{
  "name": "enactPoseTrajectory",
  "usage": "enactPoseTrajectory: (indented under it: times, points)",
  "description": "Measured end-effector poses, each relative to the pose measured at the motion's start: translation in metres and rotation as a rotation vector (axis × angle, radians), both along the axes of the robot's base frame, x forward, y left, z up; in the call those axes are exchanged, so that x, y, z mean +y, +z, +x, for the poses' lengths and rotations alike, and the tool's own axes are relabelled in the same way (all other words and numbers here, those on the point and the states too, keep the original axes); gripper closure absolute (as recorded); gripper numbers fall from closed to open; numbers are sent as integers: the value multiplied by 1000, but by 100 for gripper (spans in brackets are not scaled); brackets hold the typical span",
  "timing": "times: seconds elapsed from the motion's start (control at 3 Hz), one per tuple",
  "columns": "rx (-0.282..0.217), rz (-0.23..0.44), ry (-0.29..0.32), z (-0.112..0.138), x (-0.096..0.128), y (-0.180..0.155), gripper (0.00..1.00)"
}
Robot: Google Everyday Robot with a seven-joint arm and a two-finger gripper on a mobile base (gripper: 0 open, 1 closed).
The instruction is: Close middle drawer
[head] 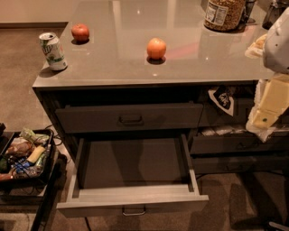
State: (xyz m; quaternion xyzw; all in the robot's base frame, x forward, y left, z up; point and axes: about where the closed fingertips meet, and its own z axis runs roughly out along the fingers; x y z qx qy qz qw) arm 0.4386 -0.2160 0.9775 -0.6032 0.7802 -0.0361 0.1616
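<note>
The middle drawer [133, 202] is pulled far out of the dark grey cabinet. It is empty, with light grey sides, a low front panel and a small metal loop handle [134, 210] at the centre. Above it the top drawer [131, 118] is shut. My gripper [266, 113] hangs at the right edge of the view, pale yellow below the white arm [277, 40]. It is in front of the right-hand drawers, well to the right of and above the open drawer's front, touching nothing of it.
The grey countertop [113, 67] carries a green soda can [53, 51], a red apple [80, 32], an orange [156, 48] and a jar [224, 13]. Right-hand drawers hold a black-and-white cloth [222, 100]. A black tray of snacks [25, 155] stands on the left.
</note>
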Motion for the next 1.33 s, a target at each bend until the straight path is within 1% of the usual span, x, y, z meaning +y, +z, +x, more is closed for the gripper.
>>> enactPoseTrajectory:
  times: [0.33,0.67,1.0,1.33]
  points:
    - [-17,-1,12,0,2,1,0]
    - [-69,33,75,-14,6,-8,0]
    - [-128,142,117,-23,-9,-34,0]
    - [-118,309,207,-29,-8,-60,0]
